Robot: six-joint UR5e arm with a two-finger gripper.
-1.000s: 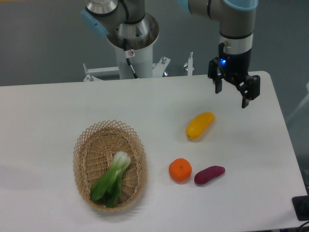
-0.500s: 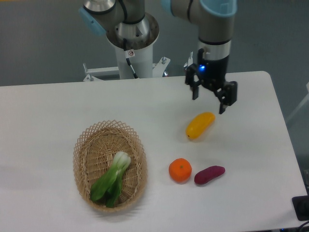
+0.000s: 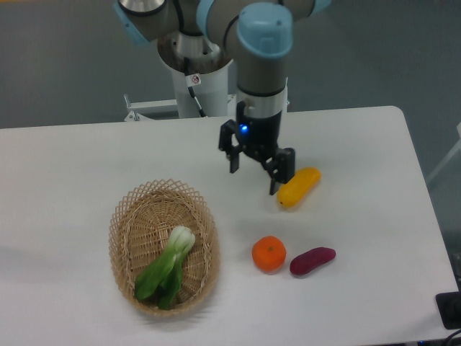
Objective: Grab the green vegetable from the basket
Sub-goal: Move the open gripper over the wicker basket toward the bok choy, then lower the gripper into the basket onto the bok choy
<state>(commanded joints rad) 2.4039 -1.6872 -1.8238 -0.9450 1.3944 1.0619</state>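
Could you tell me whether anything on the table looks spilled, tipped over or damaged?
Nothing stands out. The green vegetable lies intact inside the upright basket, and the open hand hangs above the table holding nothing.

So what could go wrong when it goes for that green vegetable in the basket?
The bok choy lies slantwise with floppy leaves, so the open gripper might pinch only a leaf and lose it. It sits low inside the basket, so a finger could catch the looped rim or drag the basket along. The gripper is well clear of the yellow fruit and unlikely to nudge it when moving.
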